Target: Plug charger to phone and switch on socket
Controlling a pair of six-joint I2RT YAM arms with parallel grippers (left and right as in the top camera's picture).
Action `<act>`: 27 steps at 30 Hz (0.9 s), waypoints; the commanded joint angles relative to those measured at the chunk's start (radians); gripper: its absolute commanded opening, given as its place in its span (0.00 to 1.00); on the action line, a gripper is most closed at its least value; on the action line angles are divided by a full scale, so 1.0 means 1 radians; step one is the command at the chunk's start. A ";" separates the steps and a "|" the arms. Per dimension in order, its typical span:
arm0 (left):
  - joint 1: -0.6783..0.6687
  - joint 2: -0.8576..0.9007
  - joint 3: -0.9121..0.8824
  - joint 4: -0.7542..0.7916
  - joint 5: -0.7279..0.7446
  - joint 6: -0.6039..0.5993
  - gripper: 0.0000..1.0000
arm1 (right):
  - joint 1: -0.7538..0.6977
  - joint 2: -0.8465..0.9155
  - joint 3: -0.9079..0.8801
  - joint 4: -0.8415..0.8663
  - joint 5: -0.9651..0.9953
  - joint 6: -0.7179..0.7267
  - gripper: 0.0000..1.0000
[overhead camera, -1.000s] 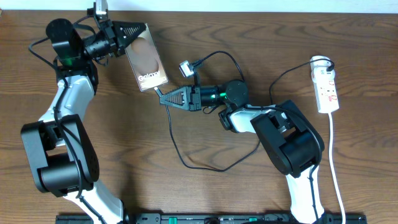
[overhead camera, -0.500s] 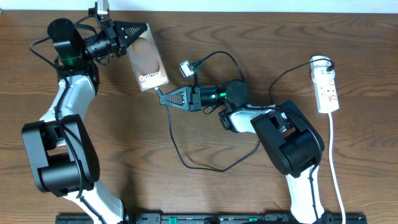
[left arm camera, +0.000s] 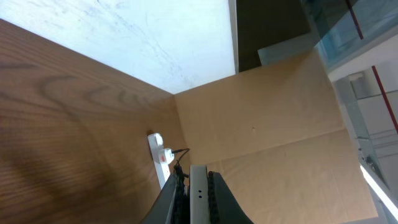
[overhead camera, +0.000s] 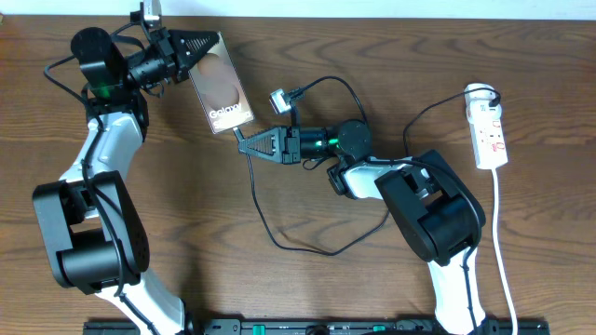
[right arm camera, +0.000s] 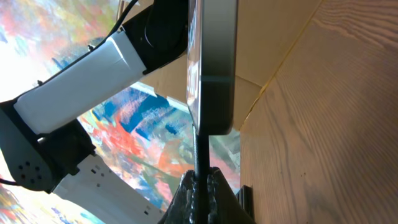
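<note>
Both jaws clench — left gripper grasps the phone by its top. Right gripper pinches the charger tip against its base

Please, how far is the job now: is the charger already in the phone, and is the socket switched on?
Done: the left gripper, jaws shut, holds the phone. In hand: the right gripper holds the charger tip against the phone's lower edge; fully seated or not, I cannot tell. Left: the socket lies at the far right, no gripper near it.

Left hand and right hand both clamped.
</note>
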 commanded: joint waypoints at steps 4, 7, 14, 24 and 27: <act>-0.014 -0.015 0.014 0.007 0.104 0.005 0.07 | -0.009 0.003 0.006 0.040 0.129 0.008 0.01; -0.014 -0.015 0.014 0.007 0.122 0.019 0.07 | -0.009 0.003 0.006 0.040 0.128 0.008 0.01; -0.014 -0.015 0.014 0.006 0.172 0.053 0.07 | -0.009 0.003 0.006 0.040 0.125 0.008 0.01; -0.014 -0.015 0.014 0.007 0.184 0.057 0.07 | -0.010 0.003 0.006 0.040 0.142 -0.004 0.01; -0.014 -0.015 0.014 0.007 0.190 0.057 0.07 | -0.011 0.003 0.006 0.040 0.148 -0.005 0.01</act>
